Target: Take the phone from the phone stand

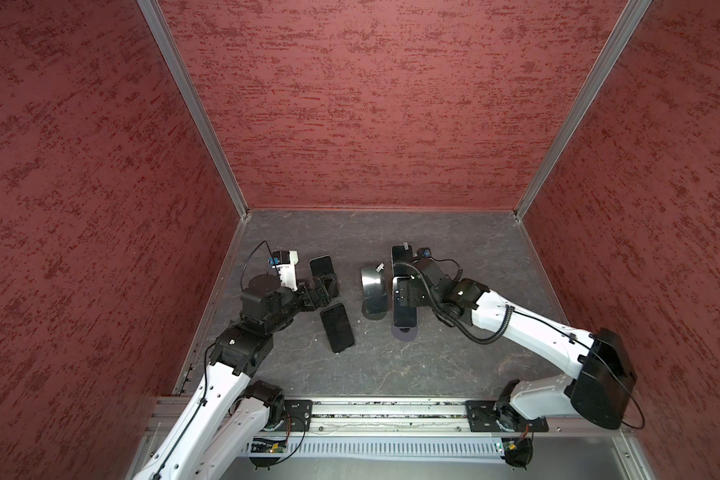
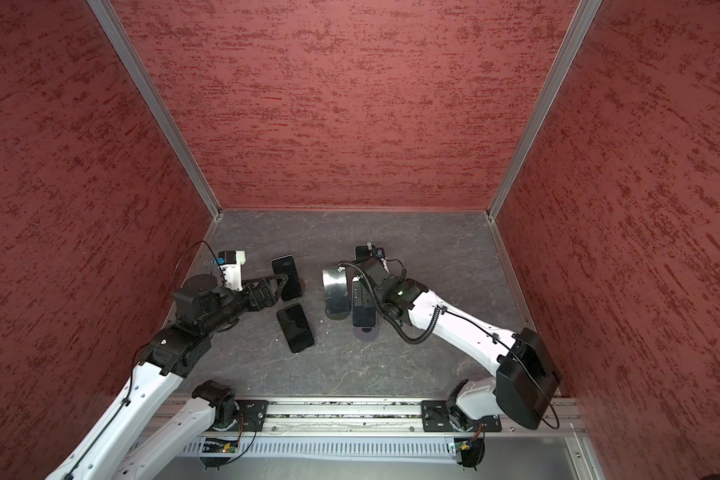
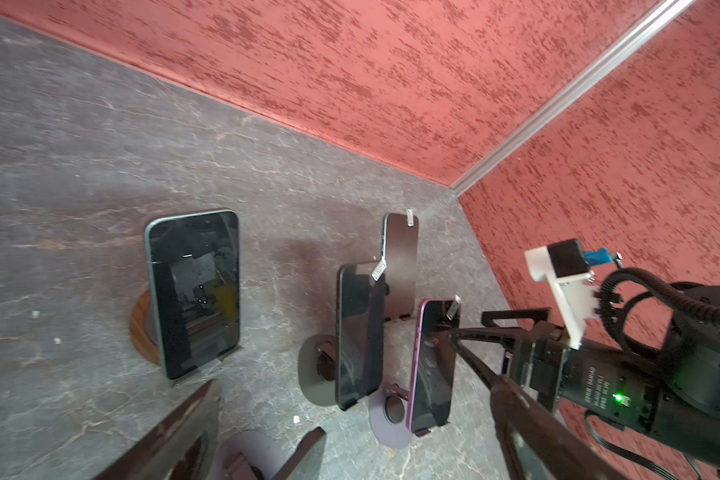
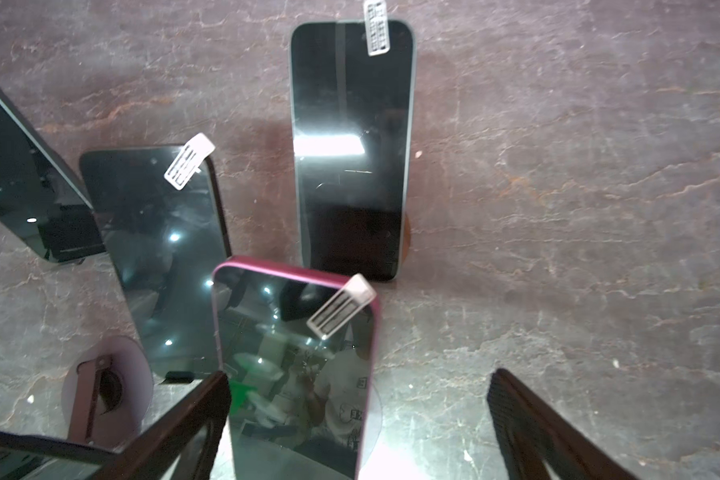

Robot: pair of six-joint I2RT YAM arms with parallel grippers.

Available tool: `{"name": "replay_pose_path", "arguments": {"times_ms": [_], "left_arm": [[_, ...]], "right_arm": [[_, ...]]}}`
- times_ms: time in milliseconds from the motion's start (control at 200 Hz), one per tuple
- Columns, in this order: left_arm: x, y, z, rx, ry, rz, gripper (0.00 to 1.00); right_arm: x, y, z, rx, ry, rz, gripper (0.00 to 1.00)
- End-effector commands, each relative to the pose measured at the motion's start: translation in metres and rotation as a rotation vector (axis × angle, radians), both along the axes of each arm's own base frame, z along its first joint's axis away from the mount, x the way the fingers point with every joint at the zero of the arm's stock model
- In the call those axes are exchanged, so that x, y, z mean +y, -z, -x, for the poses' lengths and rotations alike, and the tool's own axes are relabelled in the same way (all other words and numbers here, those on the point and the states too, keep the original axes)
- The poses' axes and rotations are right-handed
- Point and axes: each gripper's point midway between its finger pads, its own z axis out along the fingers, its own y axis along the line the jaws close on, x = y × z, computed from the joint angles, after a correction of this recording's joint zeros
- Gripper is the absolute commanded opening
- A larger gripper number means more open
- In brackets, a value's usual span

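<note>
Presently the right jaws stand apart around the pink-edged black phone (image 4: pixel 296 365), propped on its round grey stand (image 3: pixel 385 436), the left jaws likewise apart; an off-centre squeeze could topple it onto the neighbouring dark phone (image 4: pixel 159 257).

Mottled red walls (image 1: pixel 350 104) enclose a veined grey floor (image 1: pixel 391 374).

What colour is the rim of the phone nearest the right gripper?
The black-screened phone has a pinkish-purple rim, best seen in the right wrist view.
</note>
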Motion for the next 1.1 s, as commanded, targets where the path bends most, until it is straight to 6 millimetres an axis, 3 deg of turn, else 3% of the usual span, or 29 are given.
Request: {"name": "replay_pose_path", "arguments": {"times_ms": [0,200,266,882,947,1097], "left_arm": [[-0.011,-0.020,0.002,-0.047,0.047,0.037,1.00],[-0.015,-0.023,0.001,-0.062,0.060,0.043,1.00],[-0.015,-0.023,0.001,-0.065,0.062,0.043,0.99],[-0.015,-0.018,-0.001,-0.070,0.067,0.010,0.99],[-0.015,-0.018,-0.001,-0.070,0.066,0.007,0.99],[-0.016,-0.018,-0.001,-0.072,0.071,0.005,0.99]], "right_arm": [[0.007,-0.009,0.000,-0.019,0.032,-0.007,0.99],[0.017,-0.003,0.005,-0.014,0.042,-0.006,0.99],[0.020,0.009,0.005,0.002,0.049,0.029,0.99],[0.018,0.035,0.004,0.017,0.161,0.087,0.99],[0.019,0.037,0.004,0.023,0.166,0.083,0.96],[0.022,0.041,0.005,0.031,0.177,0.073,0.79]]}}
